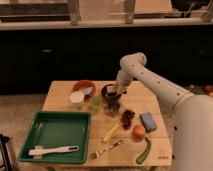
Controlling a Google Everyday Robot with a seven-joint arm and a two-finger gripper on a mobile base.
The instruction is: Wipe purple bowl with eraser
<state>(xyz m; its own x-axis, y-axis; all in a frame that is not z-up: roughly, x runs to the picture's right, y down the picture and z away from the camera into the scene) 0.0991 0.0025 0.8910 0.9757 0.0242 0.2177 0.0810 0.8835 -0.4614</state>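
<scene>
Tool: the tool (114, 95) is lowered at the back middle of the table (62, 92), at the end of the white arm (150, 82); whether it is released or clenched cannot be told.
Purple bowl: the purple bowl (107, 91) is set at the back of the table, just right of the orange-red bowl (83, 88), and is partly covered by the tool.
Eraser: no eraser can be made out; it is judged to be hidden at the tool, but this is not shown.
Neighbours: a dark cup (112, 107) is placed just in front of the bowl, with a green cup (95, 102) and a white cup (77, 99) to its left.
Step in hand: wiping at the bowl's rim or inside is judged to be under way.
Next move: contact should be kept inside the bowl and swept around it without the bowl being pushed into the dark cup.
</scene>
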